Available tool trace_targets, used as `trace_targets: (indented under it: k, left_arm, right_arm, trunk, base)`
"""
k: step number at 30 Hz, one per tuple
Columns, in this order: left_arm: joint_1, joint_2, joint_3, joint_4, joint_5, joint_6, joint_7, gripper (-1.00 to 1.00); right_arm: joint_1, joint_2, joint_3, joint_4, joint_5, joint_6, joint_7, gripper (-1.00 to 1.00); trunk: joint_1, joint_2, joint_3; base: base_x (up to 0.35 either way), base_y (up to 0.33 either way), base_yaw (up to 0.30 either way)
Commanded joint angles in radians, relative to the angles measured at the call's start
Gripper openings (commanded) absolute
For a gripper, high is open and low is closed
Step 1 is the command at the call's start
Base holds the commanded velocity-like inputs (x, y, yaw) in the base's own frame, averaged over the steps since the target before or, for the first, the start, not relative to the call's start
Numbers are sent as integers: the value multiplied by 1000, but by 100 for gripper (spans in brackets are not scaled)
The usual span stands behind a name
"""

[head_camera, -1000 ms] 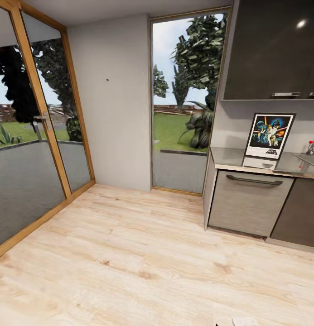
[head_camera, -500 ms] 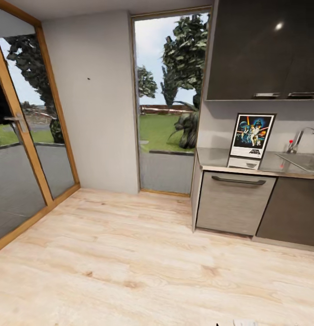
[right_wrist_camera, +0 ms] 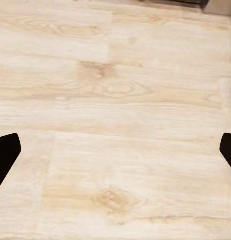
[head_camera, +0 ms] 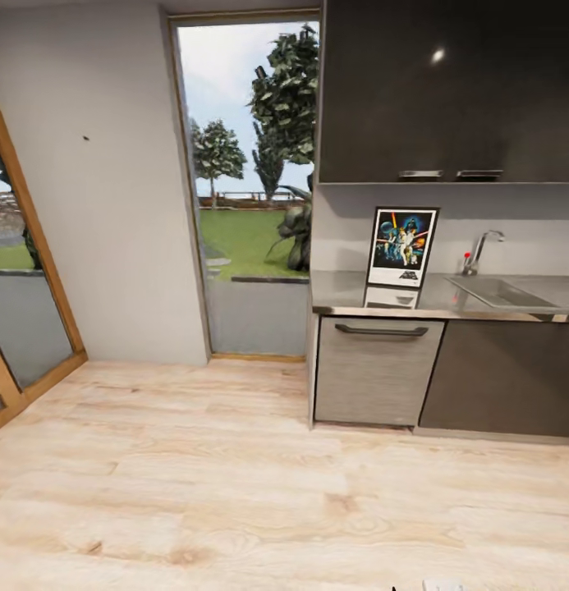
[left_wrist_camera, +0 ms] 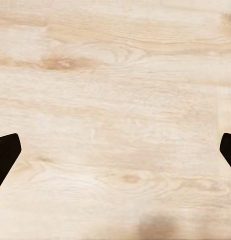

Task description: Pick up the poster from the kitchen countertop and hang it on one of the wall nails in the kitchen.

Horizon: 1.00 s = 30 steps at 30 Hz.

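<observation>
— Head view puts your framed Star Wars poster [head_camera: 402, 245] upright on the glossy light grey countertop [head_camera: 350, 291], leaning on the wall left of the sunken sink [head_camera: 502, 292]. See the tiny dark wall nail [head_camera: 85, 138] on the grey wall, well apart to the left?

— Yes. And my claws?

— Left gripper [left_wrist_camera: 115, 152] and right gripper [right_wrist_camera: 115, 152] hang spread wide and empty over pale plank floor [head_camera: 235, 492], far short of the poster. Rolling in too fast could bump the cabinet or tip the poster.

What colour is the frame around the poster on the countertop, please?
Thin black, with a white border inside; the poster shows best in the head view.
</observation>
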Motion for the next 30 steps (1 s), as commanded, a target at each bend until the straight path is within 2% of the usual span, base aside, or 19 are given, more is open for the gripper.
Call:
trace_targets:
  k: [1,6,16,30]
  left_arm:
    - [0,0,1,-1,0,-1,0,100]
    - [0,0,1,0,0,-1,1,100]
    - [0,0,1,0,0,-1,1,100]
    - [0,0,1,0,0,-1,1,100]
  right_arm:
    - [-1,0,0,2,1,-3,-1,100]
    - [-1,0,-1,57,3,-4,0,100]
    - [-1,0,0,65,3,-5,0,100]
    - [-1,0,0,65,2,-5,0,100]
  trunk:
    - [0,0,-1]
    - [0,0,-1]
    - [0,0,-1]
    - [0,0,4]
  base:
    - [265,-222,-80]
    - [265,-222,-21]
    - [265,-222,-22]
    - [265,-222,-256]
